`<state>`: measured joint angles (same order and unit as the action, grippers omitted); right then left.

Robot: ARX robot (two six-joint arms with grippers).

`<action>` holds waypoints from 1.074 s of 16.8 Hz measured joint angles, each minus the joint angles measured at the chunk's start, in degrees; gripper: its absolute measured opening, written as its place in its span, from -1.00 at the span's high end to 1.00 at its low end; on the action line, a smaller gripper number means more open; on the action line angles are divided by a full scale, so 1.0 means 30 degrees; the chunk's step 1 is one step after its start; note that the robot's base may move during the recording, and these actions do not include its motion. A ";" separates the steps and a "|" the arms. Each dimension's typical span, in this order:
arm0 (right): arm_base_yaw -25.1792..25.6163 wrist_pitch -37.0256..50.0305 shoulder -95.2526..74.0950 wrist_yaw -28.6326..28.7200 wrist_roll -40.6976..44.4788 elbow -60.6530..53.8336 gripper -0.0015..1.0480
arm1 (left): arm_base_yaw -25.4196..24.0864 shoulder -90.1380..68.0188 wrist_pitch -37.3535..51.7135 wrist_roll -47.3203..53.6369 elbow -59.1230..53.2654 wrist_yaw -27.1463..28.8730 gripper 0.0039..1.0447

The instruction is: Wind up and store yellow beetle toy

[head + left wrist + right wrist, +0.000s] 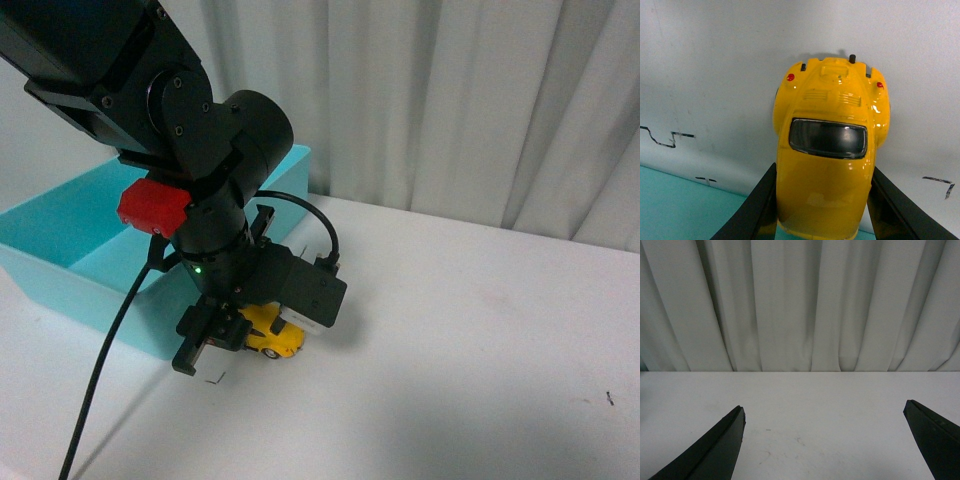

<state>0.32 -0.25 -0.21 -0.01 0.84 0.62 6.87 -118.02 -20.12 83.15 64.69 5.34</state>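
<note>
L gripper (214,345) closed on sides of yellow beetle toy (272,337), lower centre of front view, down on table (480,350). Teal bin (100,285) just left, handy for storing. R gripper (824,407) spread wide, empty.

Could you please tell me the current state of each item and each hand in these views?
yellow beetle toy: right way up, apparently resting on the table beside the bin, not yet stored.
left hand: shut on the toy's sides.
right hand: open, holding nothing.
teal bin: open-topped; the part in view holds nothing.
</note>
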 joint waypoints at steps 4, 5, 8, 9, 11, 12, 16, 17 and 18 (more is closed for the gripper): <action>0.0000 0.0000 0.0000 0.0000 -0.0007 0.0000 -0.87 | 0.0138 0.0109 -0.0182 0.0430 0.0117 -0.0525 0.23; 0.0000 0.0000 0.0000 0.0000 0.0000 0.0000 -0.87 | 0.0175 0.0153 -0.0240 0.0423 0.0117 -0.0845 0.23; 0.0000 0.0000 0.0000 0.0000 -0.0007 0.0000 -0.87 | 0.0612 0.1144 -0.1093 -0.0772 0.0109 -0.2798 0.23; 0.0000 0.0000 0.0000 0.0000 -0.0007 0.0000 -0.87 | 0.0780 0.2084 -0.1282 -0.1639 0.0109 -0.3774 0.23; 0.0000 0.0000 0.0000 0.0000 -0.0007 0.0000 -0.87 | 0.0933 0.4641 -0.1734 -0.3876 0.0117 -0.6317 0.23; 0.0000 0.0000 0.0000 0.0000 -0.0007 0.0000 -0.87 | 0.0867 0.5384 -0.1668 -0.4495 0.0124 -0.7074 0.23; 0.0000 0.0000 0.0000 0.0000 0.0000 0.0000 -0.87 | -0.4758 0.9318 0.5960 -1.5555 0.1967 -0.9697 0.23; 0.0000 0.0000 0.0000 0.0000 -0.0007 0.0000 -0.87 | -0.6615 0.6790 0.6615 -1.8622 0.2135 -0.4714 0.23; 0.0000 0.0000 0.0000 -0.0007 -0.0007 0.0000 -0.87 | -0.6965 0.3723 0.5785 -1.9358 0.2390 -0.0219 0.23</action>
<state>0.32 -0.25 -0.21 -0.03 0.82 0.62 -14.02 -106.85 -2.76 25.08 71.85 4.69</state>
